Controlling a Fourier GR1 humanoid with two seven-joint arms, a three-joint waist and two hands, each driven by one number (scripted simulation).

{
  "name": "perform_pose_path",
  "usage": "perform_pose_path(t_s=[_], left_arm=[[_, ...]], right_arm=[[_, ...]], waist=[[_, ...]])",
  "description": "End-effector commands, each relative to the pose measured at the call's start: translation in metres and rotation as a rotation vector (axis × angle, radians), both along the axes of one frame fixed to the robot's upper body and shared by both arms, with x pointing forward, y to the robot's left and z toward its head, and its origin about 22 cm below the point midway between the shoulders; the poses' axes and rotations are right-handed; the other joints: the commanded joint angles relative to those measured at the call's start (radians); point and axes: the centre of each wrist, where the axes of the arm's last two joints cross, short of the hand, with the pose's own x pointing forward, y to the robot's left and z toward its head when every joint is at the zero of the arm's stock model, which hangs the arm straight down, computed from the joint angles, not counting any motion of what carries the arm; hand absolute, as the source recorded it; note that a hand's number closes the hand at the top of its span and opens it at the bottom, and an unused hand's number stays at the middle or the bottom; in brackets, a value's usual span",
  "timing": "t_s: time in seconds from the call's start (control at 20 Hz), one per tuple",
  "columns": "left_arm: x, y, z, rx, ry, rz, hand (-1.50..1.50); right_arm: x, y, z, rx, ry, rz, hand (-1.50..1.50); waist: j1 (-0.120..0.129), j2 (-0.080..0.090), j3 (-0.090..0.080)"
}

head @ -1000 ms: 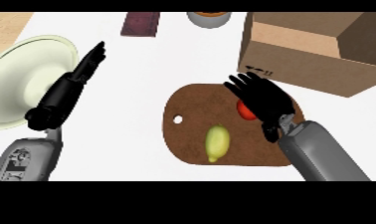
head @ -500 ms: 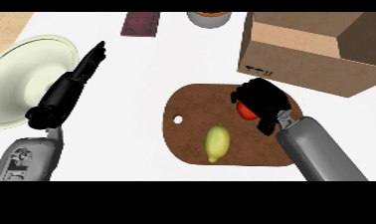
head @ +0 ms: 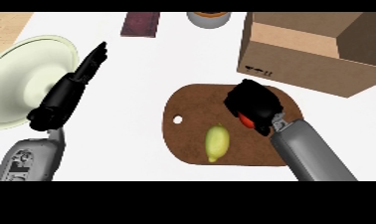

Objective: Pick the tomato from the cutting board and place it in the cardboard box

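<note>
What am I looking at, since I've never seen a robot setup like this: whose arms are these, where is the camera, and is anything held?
The view looks steeply down from a humanoid robot's head at a white counter. The two grey forearms are its own, ending in black hands. The right hand has its fingers curled round a tomato over the cutting board, where a lemon lies. The left hand rests open beside a pale plate. A cardboard box stands behind the board; a grey cup and a dark block sit farther back.
</note>
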Motion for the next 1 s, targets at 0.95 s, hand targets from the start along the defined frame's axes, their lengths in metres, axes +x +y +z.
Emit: perform_pose_path(t_s=[0.95], left_arm=[[-0.002,0.002,-0.002,-0.014,0.016,-0.002,0.0]], right_arm=[[-0.033,-0.01,0.123,0.608,-0.224,0.128,1.5]], waist=[[-0.011,0.0,0.003]])
